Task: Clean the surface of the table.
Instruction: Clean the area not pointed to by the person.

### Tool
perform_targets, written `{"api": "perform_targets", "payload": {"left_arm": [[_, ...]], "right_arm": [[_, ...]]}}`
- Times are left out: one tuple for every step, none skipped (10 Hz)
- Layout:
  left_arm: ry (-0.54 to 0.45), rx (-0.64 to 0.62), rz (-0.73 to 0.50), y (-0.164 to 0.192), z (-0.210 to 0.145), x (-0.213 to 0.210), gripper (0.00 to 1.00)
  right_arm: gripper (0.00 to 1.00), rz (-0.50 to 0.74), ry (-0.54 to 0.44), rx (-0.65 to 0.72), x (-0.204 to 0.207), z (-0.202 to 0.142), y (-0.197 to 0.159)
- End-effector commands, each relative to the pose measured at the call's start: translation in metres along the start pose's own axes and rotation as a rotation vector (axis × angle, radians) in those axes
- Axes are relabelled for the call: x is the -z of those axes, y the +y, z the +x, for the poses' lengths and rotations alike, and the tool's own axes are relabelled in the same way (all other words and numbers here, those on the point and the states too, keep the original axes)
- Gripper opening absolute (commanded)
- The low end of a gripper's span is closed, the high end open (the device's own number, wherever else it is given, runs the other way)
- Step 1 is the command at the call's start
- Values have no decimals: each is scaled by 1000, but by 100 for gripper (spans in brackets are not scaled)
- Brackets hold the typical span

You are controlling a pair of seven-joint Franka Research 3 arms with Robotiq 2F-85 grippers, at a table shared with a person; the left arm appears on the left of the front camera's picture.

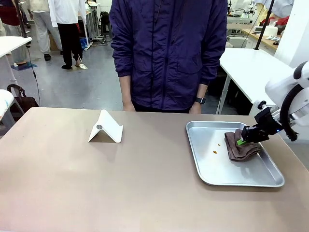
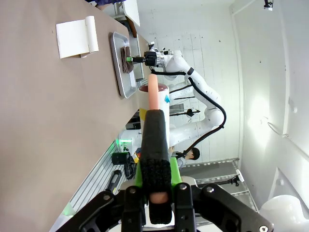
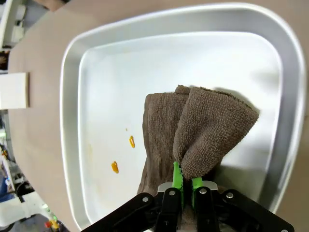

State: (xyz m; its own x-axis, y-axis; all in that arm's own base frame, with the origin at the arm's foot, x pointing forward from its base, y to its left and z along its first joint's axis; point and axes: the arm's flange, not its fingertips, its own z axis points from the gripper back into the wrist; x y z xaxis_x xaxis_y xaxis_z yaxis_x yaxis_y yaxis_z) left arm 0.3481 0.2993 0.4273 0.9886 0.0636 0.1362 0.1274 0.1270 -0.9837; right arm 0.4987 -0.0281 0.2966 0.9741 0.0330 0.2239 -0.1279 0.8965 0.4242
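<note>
The brownish table (image 1: 120, 183) stretches wide in the front view. On its right part lies a shiny metal tray (image 1: 217, 166) with a folded brown cloth (image 1: 237, 151) inside. My right gripper (image 1: 243, 140) is shut on the cloth's upper fold. In the right wrist view the green pads (image 3: 177, 175) pinch the cloth (image 3: 207, 125) over the tray (image 3: 72, 96). Small orange crumbs (image 3: 115, 166) lie on the tray floor beside the cloth. My left gripper (image 2: 154, 116) is off the table's side, shut, with a thin pinkish strip (image 2: 152, 87) sticking out past its tips.
A white folded stand (image 1: 106, 128) sits on the table's far left-middle part. A person in a dark purple jacket (image 1: 169, 53) stands at the far edge, hands down. White-topped tables stand behind at the right.
</note>
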Motion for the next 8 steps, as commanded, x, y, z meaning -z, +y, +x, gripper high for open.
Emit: {"api": "perform_targets", "payload": {"left_arm": [[4, -11, -2, -7, -2, -4, 22], [4, -11, -2, -7, -2, -4, 22], [4, -11, -2, -7, -2, -4, 22], [4, -11, -2, -7, -2, -4, 22], [4, -11, -2, -7, -2, -4, 22], [4, -11, -2, -7, -2, -4, 22], [4, -11, -2, -7, -2, -4, 22], [4, -11, -2, -7, -2, -4, 22]], "right_arm": [[3, 55, 20, -34, 21, -1, 12], [3, 66, 27, -52, 29, -1, 20], [3, 90, 45, -72, 37, -1, 29], [3, 110, 62, -92, 45, -1, 40], [3, 114, 78, -122, 53, -2, 51], [3, 124, 95, -147, 61, -4, 63], [3, 132, 118, -174, 71, -6, 74], [3, 142, 140, -201, 81, -10, 86]]}}
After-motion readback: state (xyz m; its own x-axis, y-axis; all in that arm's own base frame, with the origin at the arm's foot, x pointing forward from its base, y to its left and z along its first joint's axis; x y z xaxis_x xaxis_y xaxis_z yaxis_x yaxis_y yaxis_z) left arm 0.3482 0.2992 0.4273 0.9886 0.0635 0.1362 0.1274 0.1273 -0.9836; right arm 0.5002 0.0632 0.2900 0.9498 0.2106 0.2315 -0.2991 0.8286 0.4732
